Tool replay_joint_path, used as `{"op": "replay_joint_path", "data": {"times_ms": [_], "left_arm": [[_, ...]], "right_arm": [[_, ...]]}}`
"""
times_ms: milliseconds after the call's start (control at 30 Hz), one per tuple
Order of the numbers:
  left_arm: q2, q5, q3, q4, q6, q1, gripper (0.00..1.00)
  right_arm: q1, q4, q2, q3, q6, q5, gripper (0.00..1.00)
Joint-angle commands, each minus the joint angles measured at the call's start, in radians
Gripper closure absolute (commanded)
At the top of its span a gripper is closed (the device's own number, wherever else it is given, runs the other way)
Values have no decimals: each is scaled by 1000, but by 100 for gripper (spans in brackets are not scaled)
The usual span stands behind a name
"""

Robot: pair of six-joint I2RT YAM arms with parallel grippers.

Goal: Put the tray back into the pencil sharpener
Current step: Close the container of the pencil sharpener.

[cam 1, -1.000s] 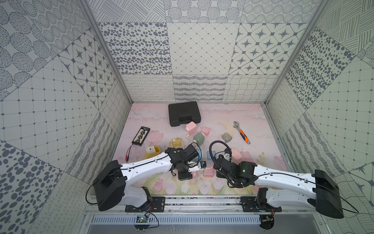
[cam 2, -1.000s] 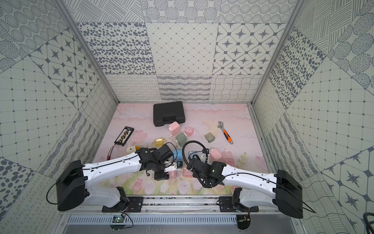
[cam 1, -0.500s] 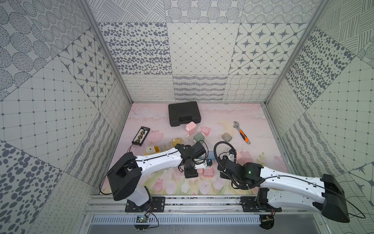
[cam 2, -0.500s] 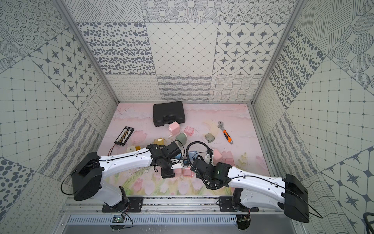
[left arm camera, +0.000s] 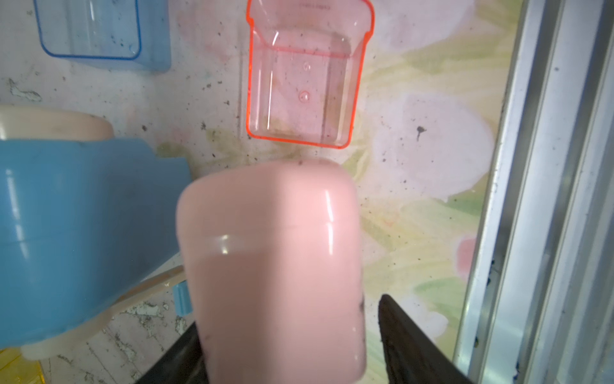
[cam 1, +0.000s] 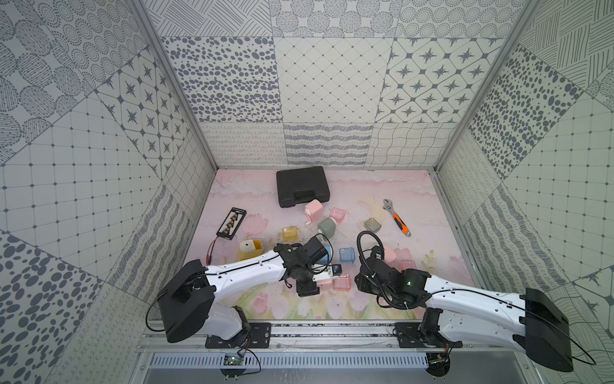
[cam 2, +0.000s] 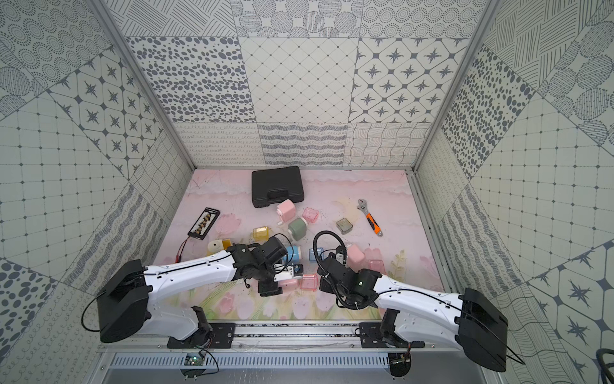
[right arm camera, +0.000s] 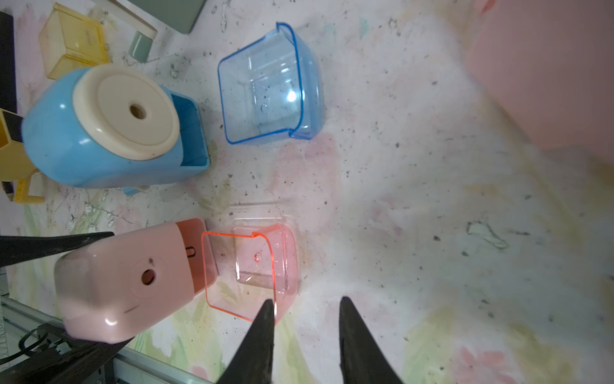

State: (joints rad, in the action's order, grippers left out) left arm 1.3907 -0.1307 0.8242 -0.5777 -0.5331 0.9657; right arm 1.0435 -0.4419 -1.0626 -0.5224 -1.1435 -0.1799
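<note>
A pink pencil sharpener [right arm camera: 126, 279] lies on its side near the front rail, also seen in both top views [cam 1: 324, 282] [cam 2: 288, 283]. My left gripper [left arm camera: 289, 332] is open around it, with a gap between one finger [left arm camera: 398, 332] and the body. A clear pink tray [right arm camera: 259, 266] [cam 1: 342, 282] [left arm camera: 302, 83] lies on the mat right at the sharpener's darker end, outside it. My right gripper [right arm camera: 308, 301] is open with nothing between its fingers. One fingertip [right arm camera: 269, 306] sits at the tray's near corner.
Close by are a blue sharpener [right arm camera: 99, 133] and its blue tray [right arm camera: 269, 86]. Another pink sharpener [cam 1: 388, 254], a green one [cam 1: 326, 227], a yellow tray [cam 1: 289, 232], a black case [cam 1: 302, 186] and a wrench [cam 1: 397, 222] lie farther back. The metal rail [left arm camera: 531, 199] runs along the front.
My left arm has reached farther right and its jaws have widened around the pink sharpener. My right gripper has shifted a little away from the pink tray.
</note>
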Motion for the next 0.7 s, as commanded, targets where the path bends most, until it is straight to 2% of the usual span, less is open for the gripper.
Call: {"op": "replay_joint_path", "data": {"times_ms": [0,267,467,667], "left_arm": [[-5,-84,-24,122,-28,-21,29],[19,-98,-40,151,-38,-28,38],[23,-103,-42,161,-42,-28,43],[27,-112,-48,166,-47,-24,46]], "right_arm": [[-12,120,-10,21,21,57,65],[-13,193,-101,28,28,64,66],[-12,262,-149,33,27,87,70],[-13,325,-214,21,44,136,71]]}}
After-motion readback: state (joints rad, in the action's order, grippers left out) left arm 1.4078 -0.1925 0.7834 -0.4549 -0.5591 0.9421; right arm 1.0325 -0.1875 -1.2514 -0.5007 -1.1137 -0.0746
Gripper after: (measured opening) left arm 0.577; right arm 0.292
